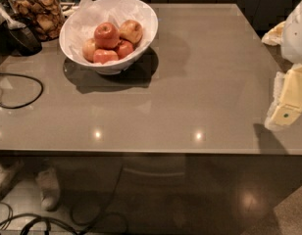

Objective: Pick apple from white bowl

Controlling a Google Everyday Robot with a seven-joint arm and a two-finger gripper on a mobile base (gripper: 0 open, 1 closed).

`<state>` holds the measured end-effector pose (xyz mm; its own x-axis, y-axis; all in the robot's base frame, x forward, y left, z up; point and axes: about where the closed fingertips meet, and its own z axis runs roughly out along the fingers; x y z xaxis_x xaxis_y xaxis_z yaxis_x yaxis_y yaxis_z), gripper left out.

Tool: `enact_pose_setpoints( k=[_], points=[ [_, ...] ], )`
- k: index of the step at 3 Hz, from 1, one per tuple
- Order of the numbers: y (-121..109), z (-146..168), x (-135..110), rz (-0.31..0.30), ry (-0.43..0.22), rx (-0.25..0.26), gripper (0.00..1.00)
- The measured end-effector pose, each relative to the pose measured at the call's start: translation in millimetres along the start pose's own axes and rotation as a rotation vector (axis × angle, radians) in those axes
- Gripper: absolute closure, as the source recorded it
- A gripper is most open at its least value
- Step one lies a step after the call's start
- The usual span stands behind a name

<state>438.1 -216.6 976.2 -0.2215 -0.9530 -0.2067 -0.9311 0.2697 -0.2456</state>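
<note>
The large bright red apple (106, 35) lies on top of the pile in the white bowl (75, 31), which is lined with crumpled white paper and stands at the back left of the grey table. A yellow-tan apple (132, 31) sits to its right, and smaller red apples (105, 56) lie in front of it. My gripper (287, 102), white and pale yellow, hangs at the far right edge of the view, over the table's right side. It is far from the bowl and holds nothing that I can see.
A glass jar of brown snacks (39, 12) stands left of the bowl, with a dark object (21, 37) in front of it. A black cable (21, 89) loops on the table's left side. The table's front edge (141, 152) runs across the view. A person's shoes (48, 190) show on the floor below.
</note>
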Motion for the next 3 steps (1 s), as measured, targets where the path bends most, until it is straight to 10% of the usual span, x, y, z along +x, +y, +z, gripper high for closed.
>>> enact_pose_setpoints(
  k=[3],
  points=[
    [-47, 15, -45, 0.088, -0.075, 0.024, 0.00]
  ],
)
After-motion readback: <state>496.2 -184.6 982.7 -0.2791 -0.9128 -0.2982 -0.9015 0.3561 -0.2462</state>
